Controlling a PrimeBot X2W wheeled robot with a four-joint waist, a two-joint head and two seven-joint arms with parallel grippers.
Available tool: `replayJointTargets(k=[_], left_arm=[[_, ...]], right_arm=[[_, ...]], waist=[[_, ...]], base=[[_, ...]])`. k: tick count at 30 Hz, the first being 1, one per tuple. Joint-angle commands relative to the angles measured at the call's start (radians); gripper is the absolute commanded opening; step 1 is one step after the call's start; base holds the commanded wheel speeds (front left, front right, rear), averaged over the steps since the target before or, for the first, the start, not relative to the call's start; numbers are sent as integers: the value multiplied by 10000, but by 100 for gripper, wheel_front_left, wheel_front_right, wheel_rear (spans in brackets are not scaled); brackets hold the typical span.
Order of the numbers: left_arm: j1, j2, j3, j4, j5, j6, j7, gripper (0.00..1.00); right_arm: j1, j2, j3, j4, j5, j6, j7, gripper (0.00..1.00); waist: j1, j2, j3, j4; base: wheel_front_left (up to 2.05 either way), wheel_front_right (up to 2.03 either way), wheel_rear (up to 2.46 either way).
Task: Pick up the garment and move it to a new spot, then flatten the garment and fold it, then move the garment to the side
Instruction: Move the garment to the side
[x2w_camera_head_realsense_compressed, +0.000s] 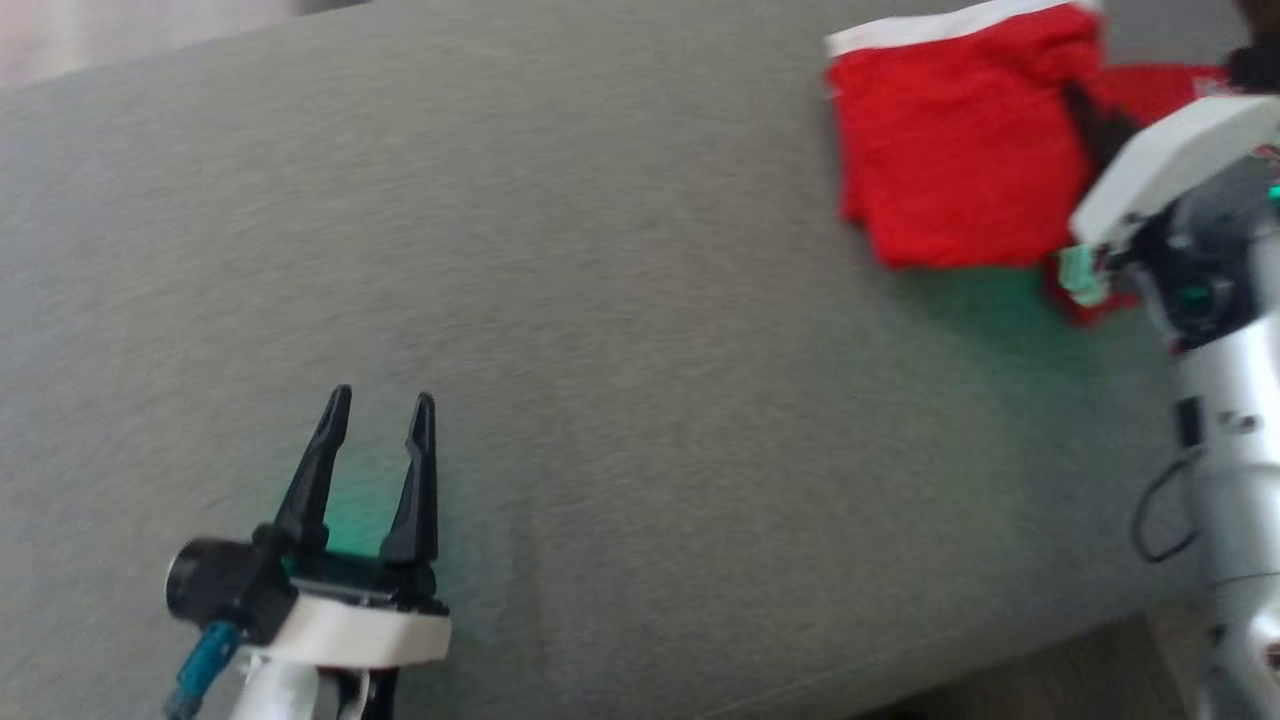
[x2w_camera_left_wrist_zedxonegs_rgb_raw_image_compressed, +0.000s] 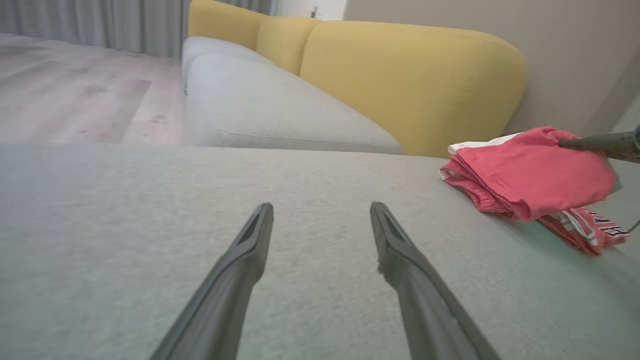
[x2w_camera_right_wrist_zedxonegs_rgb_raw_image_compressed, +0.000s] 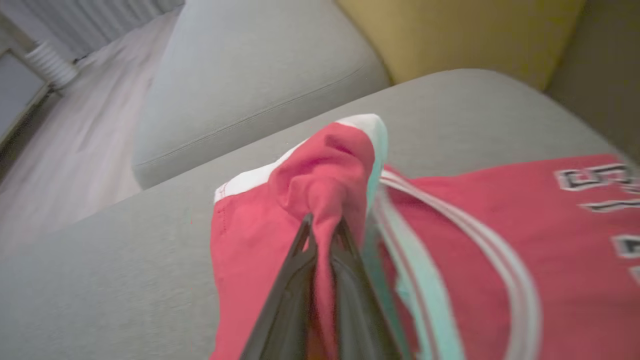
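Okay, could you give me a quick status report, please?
Right gripper shut on red garment. Left gripper open, over grey cushion. No obstruction seen.

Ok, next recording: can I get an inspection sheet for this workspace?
Surface: grey fabric cushion, smooth.
Job's things: red garment with white trim, folded over, at the cushion's far right.
Clutter: nothing seen.
Grippers: left gripper open over the cushion, apart from the garment; right gripper shut on a raised fold of the garment.
Cables: thin black cable looping beside the right forearm.
Surroundings: yellow backrest, wooden floor, grey curtains.
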Motion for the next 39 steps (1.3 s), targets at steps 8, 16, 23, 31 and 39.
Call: replayJointTargets(k=[8,16,23,31,39], left_arm=[[-388,406,137,-192,38,16,-51,100],[-451,506,104,-155,19,15,-51,100],[-298,360,321,-183,-14,15,-51,100],[67,-185,980,10,54,16,-51,100],[813,-531,1692,400,289,18,-51,100]], right_arm=[[-101,-848,-1098,-1104,-1073,69,845,0],[-260,-1070,-1953,-851,-4205,69,324,100],[-126,-755,-1980,-975,-5783,69,-975,100],[870,-141,-1084,-1949,-5672,69,-2622,100],[2927,851,-541,-3256,-5463,69,-4209,100]], waist=[[0,0,576,-603],[0,0,777,-163],[0,0,446,57],[0,0,-696,557],[0,0,-1820,1216]], base=[[0,0,0],[0,0,0],[0,0,0],[0,0,0],[0,0,0]])
